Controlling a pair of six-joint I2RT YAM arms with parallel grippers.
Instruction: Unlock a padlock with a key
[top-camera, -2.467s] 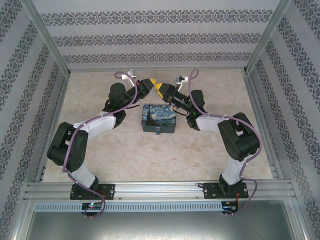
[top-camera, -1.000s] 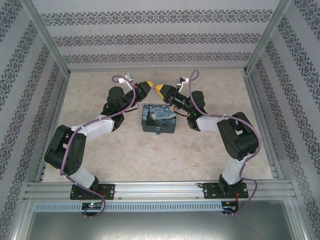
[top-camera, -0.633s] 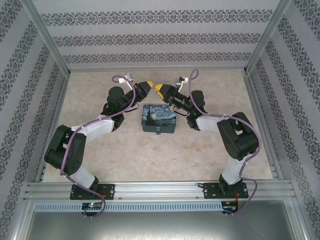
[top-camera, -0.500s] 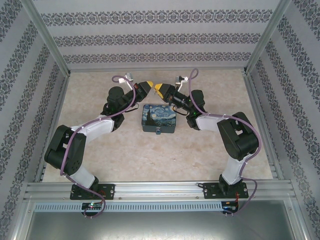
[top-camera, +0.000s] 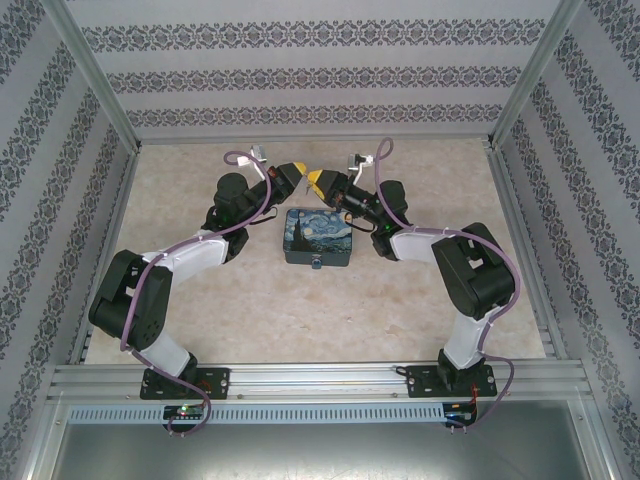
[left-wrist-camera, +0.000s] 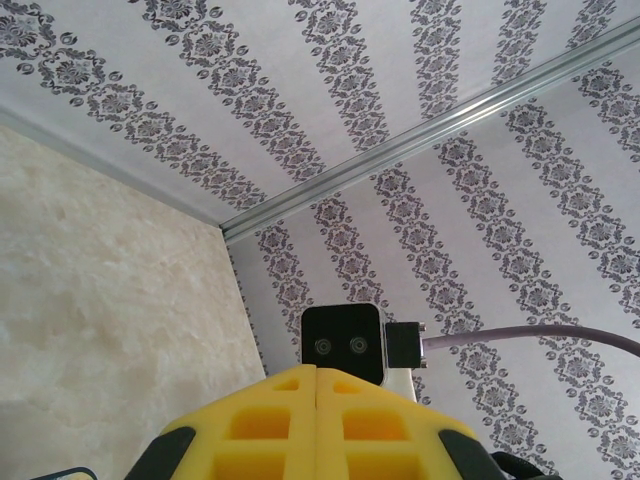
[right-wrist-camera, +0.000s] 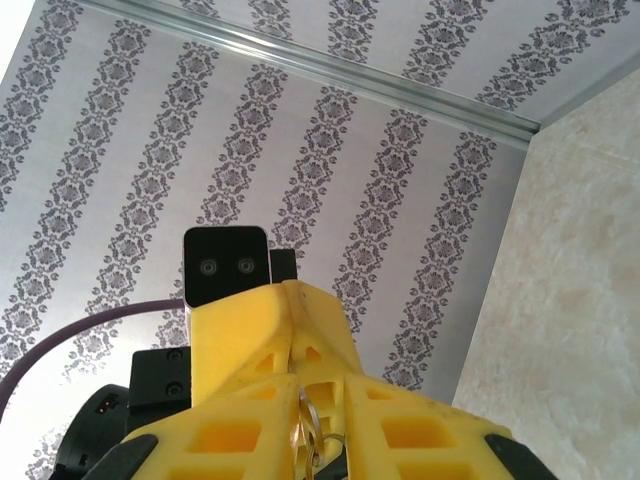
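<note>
Entry one, top view. I judge the step in hand to be a pass or regrasp of the key between grippers. It goes well if one side lets go only once the other holds firm, and if the blade ends up standing clear of the fingertips. The left gripper (top-camera: 293, 172) and right gripper (top-camera: 318, 180) meet tip to tip at 12 o'clock of the painted box (top-camera: 318, 235). The padlock (top-camera: 317, 263), a blue speck, sits at the box's 6 o'clock face, well apart from both. Both arms reach forward, elbows bowed outward and wrists turned inward.

Entry two, left wrist view. The left gripper (left-wrist-camera: 317, 375) has its yellow fingers pressed flat together with no gap. I cannot tell whether anything is pinched. The right wrist's camera block (left-wrist-camera: 340, 345) lies at 12 o'clock, just beyond the tips.

Entry three, right wrist view. The right gripper (right-wrist-camera: 315, 400) is closing on the key (right-wrist-camera: 308, 425), which is silvery with a wire ring and tucked deep between the fingers. I would want it drawn further out before insertion. The left gripper's tip is at 11 o'clock, touching or nearly so.
</note>
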